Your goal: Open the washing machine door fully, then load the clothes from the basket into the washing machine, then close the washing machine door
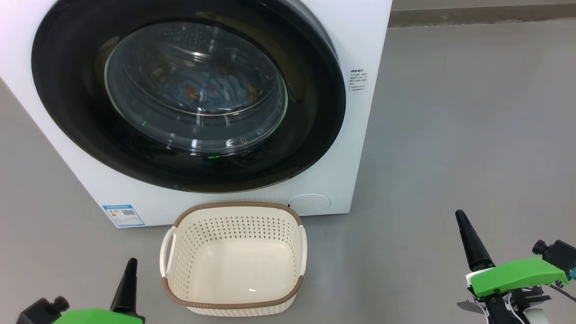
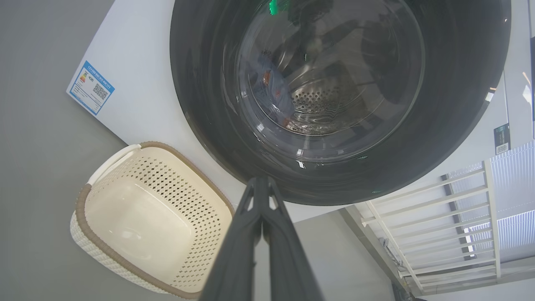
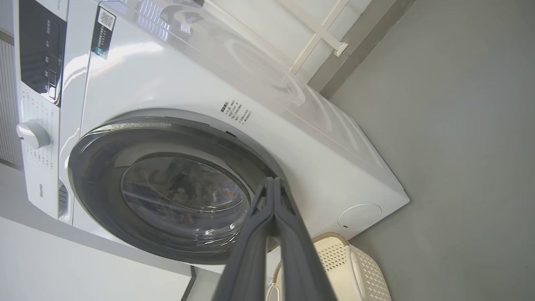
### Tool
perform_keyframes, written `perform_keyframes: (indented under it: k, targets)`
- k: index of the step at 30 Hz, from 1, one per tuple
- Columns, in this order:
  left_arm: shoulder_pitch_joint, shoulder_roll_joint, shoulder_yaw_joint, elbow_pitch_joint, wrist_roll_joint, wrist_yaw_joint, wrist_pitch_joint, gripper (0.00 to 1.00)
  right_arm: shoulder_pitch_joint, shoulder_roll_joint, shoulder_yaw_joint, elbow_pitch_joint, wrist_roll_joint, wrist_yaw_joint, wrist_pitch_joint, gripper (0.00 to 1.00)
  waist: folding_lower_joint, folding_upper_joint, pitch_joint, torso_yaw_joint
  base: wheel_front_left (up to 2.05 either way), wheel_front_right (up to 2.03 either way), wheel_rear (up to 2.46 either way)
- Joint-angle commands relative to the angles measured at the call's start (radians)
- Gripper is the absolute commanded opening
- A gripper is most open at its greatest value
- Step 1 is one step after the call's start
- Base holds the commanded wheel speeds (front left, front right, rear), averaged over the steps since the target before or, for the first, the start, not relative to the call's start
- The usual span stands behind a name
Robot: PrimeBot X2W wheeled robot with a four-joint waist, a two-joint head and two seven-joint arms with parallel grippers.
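Note:
The washing machine [image 1: 369,45] stands ahead with the washing machine door [image 1: 315,112] flush against its front. Through the glass I see light blue clothes [image 1: 211,87] with orange-brown prints lying in the drum. The basket [image 1: 234,211] sits on the floor just before the machine, with nothing inside it. My left gripper [image 1: 132,261] is shut and holds nothing, left of the basket. My right gripper [image 1: 459,213] is shut and holds nothing, well to the basket's right. The left gripper [image 2: 261,179] points at the door's lower rim [image 2: 200,104]. The right gripper [image 3: 272,179] points at the door's edge [image 3: 96,167].
Grey floor [image 1: 472,135] spreads to the right of the machine up to a wall skirting [image 1: 472,15]. A blue label [image 1: 122,215] marks the machine's lower left corner. A control knob [image 3: 31,133] sits on the top panel. A white railing [image 2: 439,209] stands beside the machine.

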State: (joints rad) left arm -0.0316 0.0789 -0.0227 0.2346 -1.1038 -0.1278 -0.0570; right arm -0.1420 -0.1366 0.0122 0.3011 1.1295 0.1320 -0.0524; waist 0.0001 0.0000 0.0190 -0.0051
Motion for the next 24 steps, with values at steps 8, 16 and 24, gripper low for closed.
perform_keyframes:
  k: [8, 16, 24]
  targets:
    - [-0.052, 0.006, 0.042, -0.013, -0.093, -0.002, 0.03, 0.0, -0.002, 0.009, -0.017, -0.035, 0.088, -0.001, 0.03, 0.0, -0.0001, 0.0, -0.003, 0.001, 0.0, 0.0, 0.0]
    - [-0.057, 0.001, 0.059, -0.009, -0.179, -0.002, 0.056, 0.0, 0.005, 0.024, -0.038, -0.039, 0.168, -0.001, 0.057, 0.0, -0.0001, 0.0, -0.005, 0.002, 0.0, 0.0, 0.0]
    - [-0.061, -0.004, 0.074, -0.004, -0.254, -0.002, 0.08, 0.0, 0.012, 0.037, -0.057, -0.043, 0.239, -0.001, 0.081, 0.0, -0.0001, 0.0, -0.008, 0.002, 0.0, 0.0, 0.0]
